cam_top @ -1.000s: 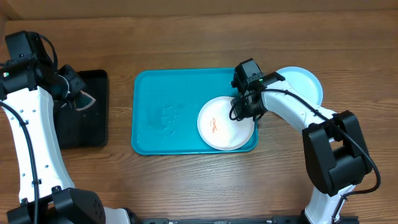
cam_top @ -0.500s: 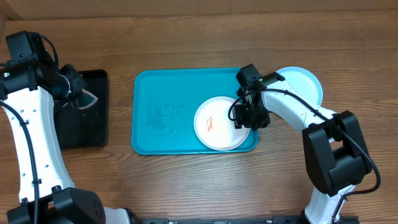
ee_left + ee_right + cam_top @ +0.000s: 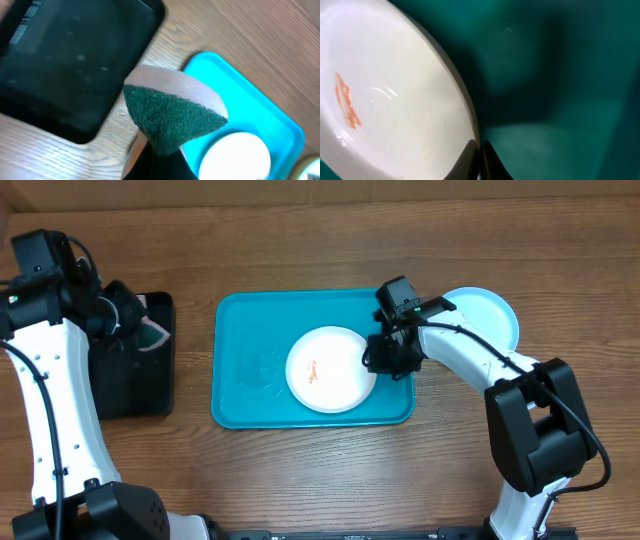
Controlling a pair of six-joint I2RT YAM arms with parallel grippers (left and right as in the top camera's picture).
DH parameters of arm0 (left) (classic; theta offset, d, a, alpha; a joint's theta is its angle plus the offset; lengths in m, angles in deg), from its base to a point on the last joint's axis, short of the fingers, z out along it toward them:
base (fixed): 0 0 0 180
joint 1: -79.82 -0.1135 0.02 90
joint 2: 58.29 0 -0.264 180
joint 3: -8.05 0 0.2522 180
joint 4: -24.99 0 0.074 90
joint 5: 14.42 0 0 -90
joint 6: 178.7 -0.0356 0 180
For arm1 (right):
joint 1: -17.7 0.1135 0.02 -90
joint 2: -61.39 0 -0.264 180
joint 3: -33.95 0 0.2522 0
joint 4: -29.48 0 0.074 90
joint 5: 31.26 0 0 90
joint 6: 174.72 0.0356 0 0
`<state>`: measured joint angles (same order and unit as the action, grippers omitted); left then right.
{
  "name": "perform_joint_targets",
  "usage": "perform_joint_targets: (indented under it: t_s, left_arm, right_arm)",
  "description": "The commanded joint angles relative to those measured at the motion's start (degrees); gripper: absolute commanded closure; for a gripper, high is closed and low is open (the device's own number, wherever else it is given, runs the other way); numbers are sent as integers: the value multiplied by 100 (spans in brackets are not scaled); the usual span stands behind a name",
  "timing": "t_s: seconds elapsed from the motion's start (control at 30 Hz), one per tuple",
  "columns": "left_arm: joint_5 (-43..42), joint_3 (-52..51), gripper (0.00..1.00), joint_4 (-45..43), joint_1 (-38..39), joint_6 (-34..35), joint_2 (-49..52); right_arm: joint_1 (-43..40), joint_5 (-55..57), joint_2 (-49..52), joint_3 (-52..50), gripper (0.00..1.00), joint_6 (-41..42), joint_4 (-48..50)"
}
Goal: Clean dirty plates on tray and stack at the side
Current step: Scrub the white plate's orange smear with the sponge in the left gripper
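Note:
A white plate (image 3: 328, 370) with a small orange-red smear lies in the middle of the turquoise tray (image 3: 250, 365). My right gripper (image 3: 381, 356) is shut on the plate's right rim; the right wrist view shows the rim (image 3: 465, 107) pinched between the fingers (image 3: 480, 150). A light blue plate (image 3: 490, 315) lies on the table right of the tray, partly under my right arm. My left gripper (image 3: 128, 320) is shut on a green-and-tan sponge (image 3: 175, 112) and holds it above the gap between the black tray and the turquoise tray (image 3: 235, 95). The yellow-green plate is not in view.
A smaller black rectangular tray (image 3: 135, 370) lies at the left; it also shows in the left wrist view (image 3: 65, 65). Bare wooden table surrounds both trays.
My right gripper has dragged the white plate leftward from the tray's right front corner to its middle. My left gripper with the sponge has shifted slightly right.

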<state>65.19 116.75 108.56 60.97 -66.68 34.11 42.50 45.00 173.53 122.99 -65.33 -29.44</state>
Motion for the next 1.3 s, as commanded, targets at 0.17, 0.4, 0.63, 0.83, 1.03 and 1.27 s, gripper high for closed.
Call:
perform_joint_targets:
  t_s: [0.17,0.4,0.63,0.83,1.03,1.27]
  left_arm:
    - [-470,-9,96,72,1329,-234,26]
    - [-400,-9,96,116,2444,-68,308]
    - [-400,-9,96,-103,3147,22,1064]
    - [-227,-9,96,-195,3359,24,1606]
    - [83,-9,96,-428,3497,98,1880]
    - [118,-9,96,-719,3709,546,2459]
  right_arm:
    - [717,-50,448,-35,96,610,822]
    - [754,271,605,-31,96,1202,1130]
    - [566,439,601,-9,96,1366,1106]
    - [498,1222,595,610,96,1357,284]
    - [568,1665,597,890,96,1320,-79]
    - [835,1668,597,885,96,1320,-66]
